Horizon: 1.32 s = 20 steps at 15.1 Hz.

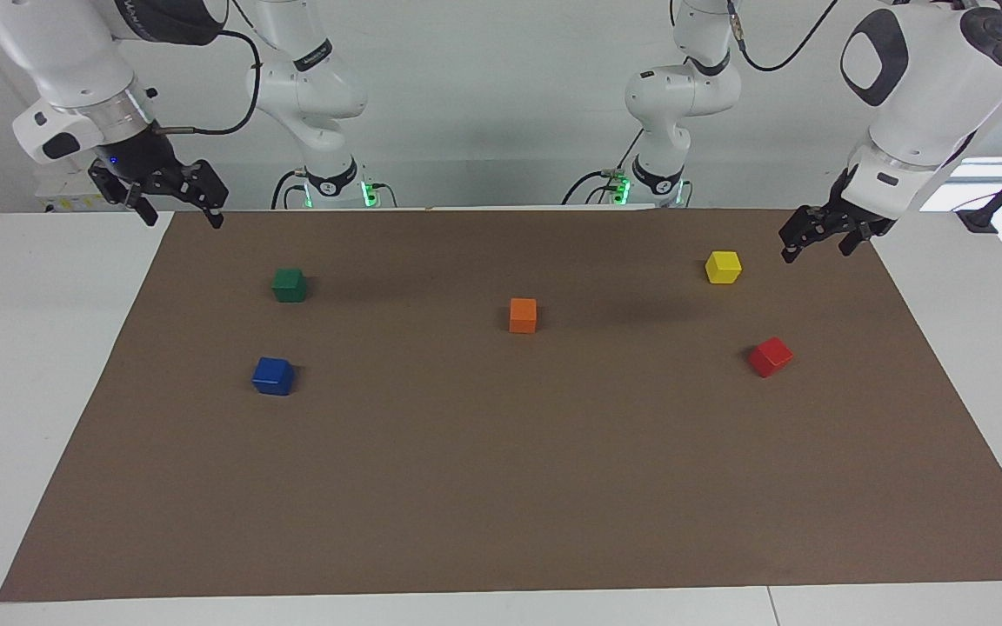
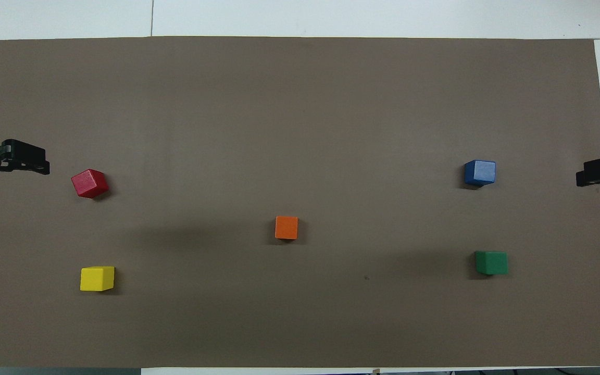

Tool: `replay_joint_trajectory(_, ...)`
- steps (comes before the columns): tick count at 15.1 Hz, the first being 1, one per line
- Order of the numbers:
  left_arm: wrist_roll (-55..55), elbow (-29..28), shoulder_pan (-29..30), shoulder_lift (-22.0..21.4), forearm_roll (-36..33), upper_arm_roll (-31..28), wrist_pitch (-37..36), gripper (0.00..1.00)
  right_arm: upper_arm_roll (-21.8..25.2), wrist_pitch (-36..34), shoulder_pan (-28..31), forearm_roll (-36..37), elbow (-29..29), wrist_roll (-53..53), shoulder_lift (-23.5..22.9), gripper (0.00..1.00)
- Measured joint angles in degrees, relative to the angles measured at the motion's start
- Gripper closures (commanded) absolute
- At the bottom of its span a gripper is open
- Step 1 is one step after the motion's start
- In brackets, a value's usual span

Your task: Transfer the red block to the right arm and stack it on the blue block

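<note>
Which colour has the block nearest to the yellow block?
Red: the red block, best seen in the overhead view.

Brown mat [image 1: 501, 487] on white table [image 1: 31, 348]

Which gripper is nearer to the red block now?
Left. The left gripper hangs at the mat's edge near the yellow block, close to the red block. The right gripper waits at the other end.

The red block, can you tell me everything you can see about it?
The red block is a small bright red cube with plain matte faces. It sits flat on the brown mat, turned at an angle to the mat's edges, toward the left arm's end of the table. It lies farther from the robots than the yellow block. Nothing touches it but the mat, and neither arm holds it.
</note>
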<state>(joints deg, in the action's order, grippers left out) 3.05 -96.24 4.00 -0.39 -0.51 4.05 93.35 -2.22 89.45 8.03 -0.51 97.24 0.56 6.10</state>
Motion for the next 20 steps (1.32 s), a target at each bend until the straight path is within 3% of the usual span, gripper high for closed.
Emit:
replay_joint_trajectory(10,0.3,-0.1,0.0,0.0,0.0,-0.4,0.0,0.0,-0.1,0.7,-0.2,0.0,0.0,0.0,0.0,0.0)
replay_joint_trajectory(13,0.3,-1.8,0.1,0.1,0.0,-0.6,3.8,0.0,-0.6,1.7,-0.4,-0.8,0.0,0.3,0.0,0.0)
replay_joint_trajectory(16,0.3,-4.6,0.1,1.9,0.0,-0.8,7.0,0.0,-0.8,2.0,-0.8,-7.6,0.0,3.1,0.0,0.0)
replay_joint_trajectory(20,0.3,-5.9,2.0,7.7,0.0,-1.1,13.2,0.0,-0.8,2.1,-0.8,-22.9,0.2,7.5,0.0,0.0)
